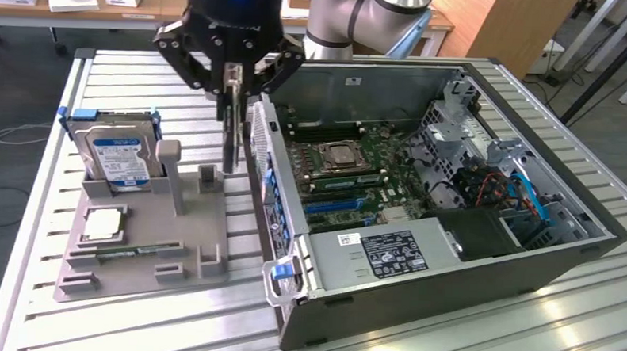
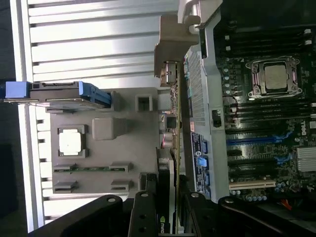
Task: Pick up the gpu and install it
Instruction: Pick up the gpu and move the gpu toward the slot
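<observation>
The gpu point(image 1: 230, 132) hangs upright and edge-on, a thin dark card with a silver bracket. My gripper point(image 1: 233, 81) is shut on its upper end. The card's lower end is just above the grey holder point(image 1: 184, 225), near one of its slotted posts. It hangs close beside the outer wall of the open computer case point(image 1: 430, 173). In the wrist view the gpu point(image 2: 172, 148) runs as a thin strip between the holder point(image 2: 128, 148) and the case wall, with my gripper point(image 2: 168, 210) clamped on its near end. The motherboard's blue card slots point(image 1: 334, 204) point(image 2: 256, 140) lie bare.
On the holder stand a silver hard drive point(image 1: 118, 155) with a blue-white label, a processor chip point(image 1: 102, 224) and a narrow green memory stick point(image 1: 130, 251). The case holds a power supply point(image 1: 395, 254) and cables. All sit on a slatted aluminium table point(image 1: 95, 324).
</observation>
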Motion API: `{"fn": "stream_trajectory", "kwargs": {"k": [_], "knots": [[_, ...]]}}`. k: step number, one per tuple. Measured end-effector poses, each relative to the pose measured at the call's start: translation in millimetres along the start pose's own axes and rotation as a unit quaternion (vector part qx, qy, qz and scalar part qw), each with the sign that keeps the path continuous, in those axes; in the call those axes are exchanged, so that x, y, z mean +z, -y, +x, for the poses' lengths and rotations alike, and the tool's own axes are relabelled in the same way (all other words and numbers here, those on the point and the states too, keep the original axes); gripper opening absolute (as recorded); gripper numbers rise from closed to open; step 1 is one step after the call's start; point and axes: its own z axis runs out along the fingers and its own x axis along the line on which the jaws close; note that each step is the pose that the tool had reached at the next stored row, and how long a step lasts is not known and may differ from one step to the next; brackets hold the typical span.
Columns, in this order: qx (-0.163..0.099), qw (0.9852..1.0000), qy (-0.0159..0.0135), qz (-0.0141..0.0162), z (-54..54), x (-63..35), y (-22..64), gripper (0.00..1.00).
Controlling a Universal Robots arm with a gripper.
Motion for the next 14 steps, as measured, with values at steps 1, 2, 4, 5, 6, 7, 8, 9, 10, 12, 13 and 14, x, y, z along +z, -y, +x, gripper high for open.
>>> {"fn": "stream_trajectory", "kwargs": {"k": [1, 2, 4, 5, 6, 7, 8, 9, 10, 12, 13, 14], "knots": [[0.0, 1.0, -0.001, 0.0002, -3.9, -2.2, -0.6, 0.27], [0.0, 1.0, -0.0025, 0.0003, -8.4, -4.5, -1.2, 0.27], [0.0, 1.0, -0.0058, 0.0007, -16.6, -7.8, -2.3, 0.27], [0.001, 1.0, -0.0076, 0.0008, -21.1, -8.8, -2.8, 0.27], [0.001, 1.0, -0.0091, 0.0009, -25.0, -9.7, -3.3, 0.27], [0.001, 0.9999, -0.011, 0.0011, -29.5, -10.6, -3.8, 0.27], [0.001, 0.9999, -0.0128, 0.0012, -34.1, -11.4, -4.3, 0.27], [0.001, 0.9999, -0.0144, 0.0014, -37.9, -12.3, -4.8, 0.27], [0.001, 0.9999, -0.0162, 0.0017, -42.2, -13.2, -5.3, 0.27], [0.002, 0.9998, -0.0199, 0.002, -50.4, -14.6, -6.2, 0.27], [0.002, 0.9998, -0.0219, 0.0022, -54.8, -15.4, -6.7, 0.27], [0.002, 0.9997, -0.0237, 0.0024, -58.4, -15.9, -7.1, 0.27]]}}
